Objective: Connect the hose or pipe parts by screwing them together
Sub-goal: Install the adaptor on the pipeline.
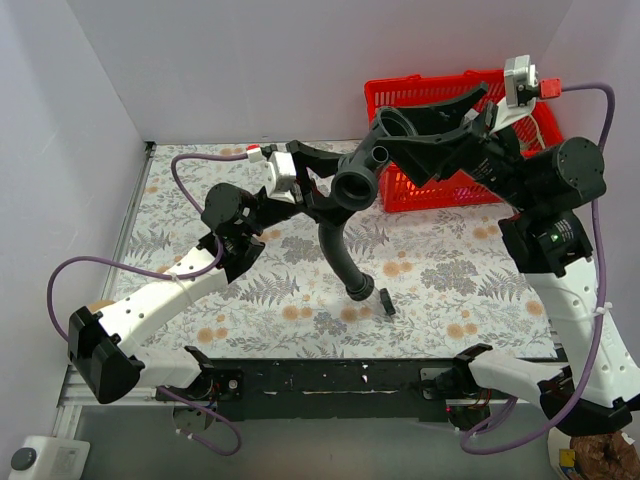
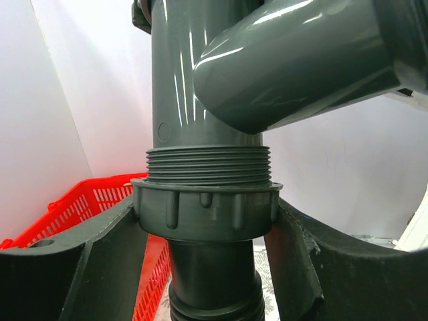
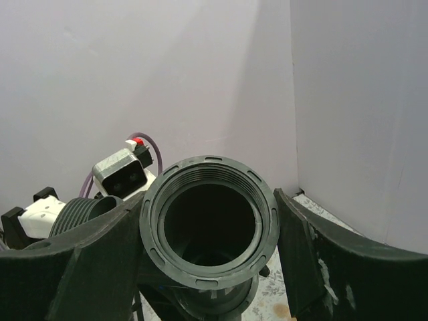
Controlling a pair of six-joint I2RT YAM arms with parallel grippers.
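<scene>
While both arm bases sit along the bottom edge of the top view, the patterned table [image 1: 450, 250] spreads beyond them, and a small black part [image 1: 387, 303] lies on it just below centre. Just left of that part is the lower collar of the black ribbed hose [image 1: 338, 250]; whether it touches the cloth I cannot tell. The hose curves up toward mid-frame, where the left claw [image 1: 322, 190] is clamped on the ridged collar nut [image 2: 204, 210] at its upper end. In the left wrist view both fingers press the nut's sides, and bare threads of the dark grey T-shaped fitting [image 1: 362, 172] show above it. Farther up and right, the right claw [image 1: 398, 140] grips that fitting in the air, fingers either side of a round threaded opening. Behind, at upper right, stands a red basket [image 1: 440, 195].
</scene>
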